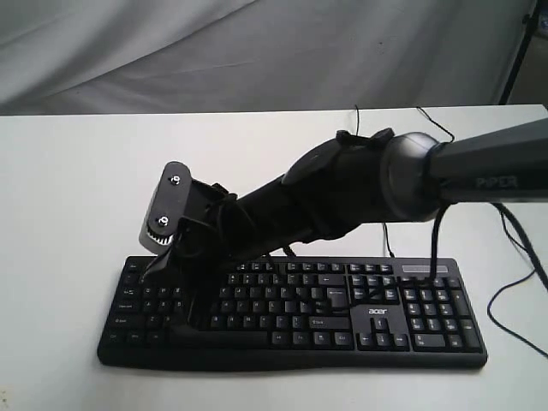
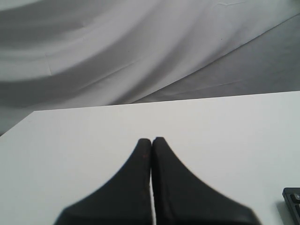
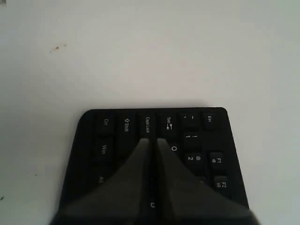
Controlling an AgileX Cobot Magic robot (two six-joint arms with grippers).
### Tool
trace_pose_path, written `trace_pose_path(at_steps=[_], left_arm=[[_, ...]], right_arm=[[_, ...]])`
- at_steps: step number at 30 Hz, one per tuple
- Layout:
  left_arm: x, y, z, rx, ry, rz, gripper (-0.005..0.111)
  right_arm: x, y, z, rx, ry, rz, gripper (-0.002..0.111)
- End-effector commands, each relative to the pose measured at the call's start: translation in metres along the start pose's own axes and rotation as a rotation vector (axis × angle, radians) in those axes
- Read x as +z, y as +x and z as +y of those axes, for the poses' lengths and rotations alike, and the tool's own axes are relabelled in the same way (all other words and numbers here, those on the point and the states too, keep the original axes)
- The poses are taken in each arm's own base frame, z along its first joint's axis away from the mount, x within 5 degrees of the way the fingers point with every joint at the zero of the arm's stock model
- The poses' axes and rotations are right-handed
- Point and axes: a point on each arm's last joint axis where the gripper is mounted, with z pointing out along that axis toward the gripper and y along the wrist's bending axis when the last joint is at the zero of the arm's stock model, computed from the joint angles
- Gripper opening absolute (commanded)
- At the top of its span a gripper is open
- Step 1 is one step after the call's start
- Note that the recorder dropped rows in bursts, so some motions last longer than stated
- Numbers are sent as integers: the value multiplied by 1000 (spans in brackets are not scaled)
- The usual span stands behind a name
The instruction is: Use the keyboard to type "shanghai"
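Observation:
The black keyboard (image 1: 377,325) lies along the front of the white table (image 1: 77,188), its white "acer" logo beside the arrow keys. My right arm reaches across it to its left end. There my right gripper (image 1: 163,267) is shut, tips down over the left letter keys. In the right wrist view the right gripper (image 3: 153,139) ends just short of the Caps Lock key (image 3: 147,125) on the keyboard (image 3: 108,140). My left gripper (image 2: 151,139) is shut and empty above bare table; a keyboard (image 2: 293,201) corner shows at the frame's edge. The exterior view does not show the left gripper.
Thin black cables (image 1: 518,291) trail over the table to the right of the keyboard. A grey cloth backdrop (image 1: 257,43) hangs behind the table. A black stand leg (image 1: 518,51) rises at the back right.

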Motion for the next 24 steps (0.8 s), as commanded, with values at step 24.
trace_pose_path(at_steps=[24], left_arm=[[1,2,0,-3,5,5,1]], right_arm=[[38,4,-6,-6,-44,146,0]])
